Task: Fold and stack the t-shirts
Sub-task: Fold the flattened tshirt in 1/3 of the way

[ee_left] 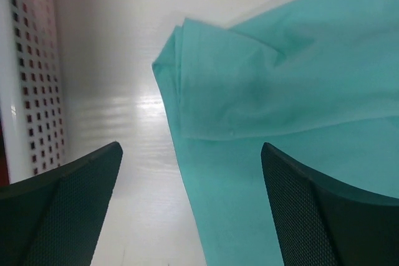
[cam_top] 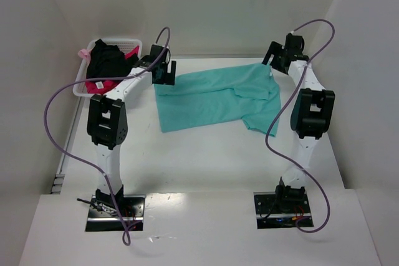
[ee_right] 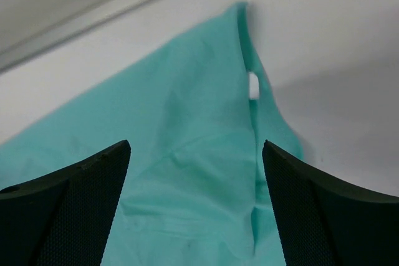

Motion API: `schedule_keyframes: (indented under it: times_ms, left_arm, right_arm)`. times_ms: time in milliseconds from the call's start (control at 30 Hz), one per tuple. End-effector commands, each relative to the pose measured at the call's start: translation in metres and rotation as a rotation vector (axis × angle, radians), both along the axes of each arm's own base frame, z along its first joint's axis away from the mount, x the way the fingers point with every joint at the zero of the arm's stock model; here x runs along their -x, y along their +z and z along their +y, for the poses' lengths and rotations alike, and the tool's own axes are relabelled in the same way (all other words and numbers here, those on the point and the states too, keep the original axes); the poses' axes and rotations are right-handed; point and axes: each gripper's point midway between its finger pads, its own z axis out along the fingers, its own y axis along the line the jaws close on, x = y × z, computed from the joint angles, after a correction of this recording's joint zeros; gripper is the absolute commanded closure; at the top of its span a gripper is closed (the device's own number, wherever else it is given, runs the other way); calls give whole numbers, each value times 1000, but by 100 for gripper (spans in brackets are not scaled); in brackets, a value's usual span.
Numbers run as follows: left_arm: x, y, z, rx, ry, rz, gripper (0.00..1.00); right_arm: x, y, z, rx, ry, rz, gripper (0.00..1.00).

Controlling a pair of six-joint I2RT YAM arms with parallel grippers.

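Lying on the far tabletop (cam_top: 206, 160), the teal t-shirt (cam_top: 218, 98) is stretching its long axis left to right; the left tool (ee_left: 190, 151) is hovering wide open, empty, over its left end, the right tool (ee_right: 196, 147) equally spread and empty over its far-right corner

One teal shirt (cam_top: 215, 98) on the desk (cam_top: 206, 160); one basket (cam_top: 124, 42) at its far-left corner, heaped with black and pink clothes (cam_top: 106, 60), count unclear. Two grippers: left gripper (cam_top: 163, 73), right gripper (cam_top: 272, 60).
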Motion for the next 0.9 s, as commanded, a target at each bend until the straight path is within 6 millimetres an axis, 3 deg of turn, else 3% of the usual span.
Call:
schedule_keyframes:
  times_ms: [0,33,67,100,200,267,300,333,400,500,633,700,800,867]
  left_arm:
    - [10,16,-2,97,15,-30,0]
    - [20,1,-7,120,-14,8,0]
    - [20,9,-12,158,-13,-20,0]
    - [23,9,-14,177,-18,-25,0]
    - [34,22,-27,250,-86,-57,0]
    - [41,32,-36,300,-125,-65,0]
    - [49,28,-41,329,-136,-37,0]
    - [55,29,-46,353,-162,-26,0]
    - [71,37,-53,397,-211,-17,0]
    - [101,28,-59,449,-251,37,0]
    - [118,19,-63,465,-297,94,0]
    - [125,18,-66,478,-324,118,0]
    - [134,7,-68,490,-331,155,2]
    - [142,-10,-65,479,-328,195,2]
  right_arm:
    - [23,17,-9,52,-10,-14,8]
    - [26,23,-9,54,-11,-30,8]
    - [32,46,-10,64,-19,-75,6]
    - [41,42,-9,71,-14,-66,5]
    - [63,69,-15,103,-56,-123,1]
    - [72,74,-14,104,-56,-134,1]
    - [79,65,-13,103,-56,-120,1]
    - [86,72,-12,94,-63,-133,1]
    - [91,65,-10,82,-69,-117,8]
    - [103,50,-10,64,-86,-41,16]
    - [116,19,-4,35,-72,65,20]
    - [124,5,-9,54,-97,101,29]
    - [130,-3,-12,65,-111,133,40]
    - [137,-12,-11,62,-110,178,40]
